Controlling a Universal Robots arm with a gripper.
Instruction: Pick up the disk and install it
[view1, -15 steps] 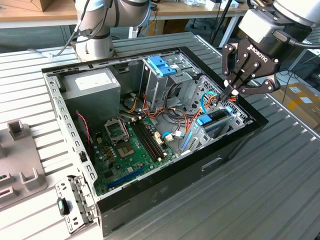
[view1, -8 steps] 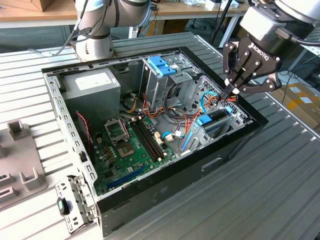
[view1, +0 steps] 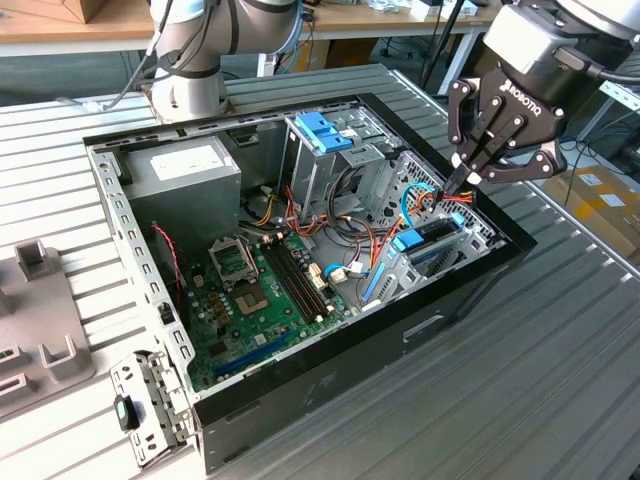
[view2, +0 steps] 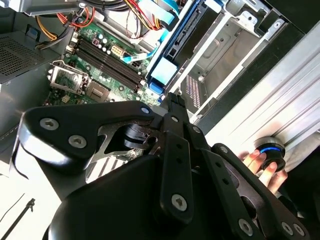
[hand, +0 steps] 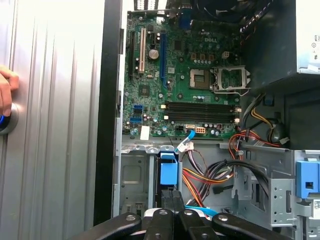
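The disk, a dark drive in a bright blue carrier, lies in the low metal bay by the case wall on the exterior view's right, its blue end tab facing the motherboard. My gripper hangs just above it, toward the disk's far end. The fingers are shut tip to tip with nothing between them. In both wrist views the shut gripper points at the blue-tabbed end of the disk. The black linkage hides much of the drive body.
The open computer case holds a motherboard, a grey power supply, red and orange cables, and a tall grey cage with a light-blue bracket. A person's hand rests on a round button outside the case. Grey fixtures sit on the exterior view's left.
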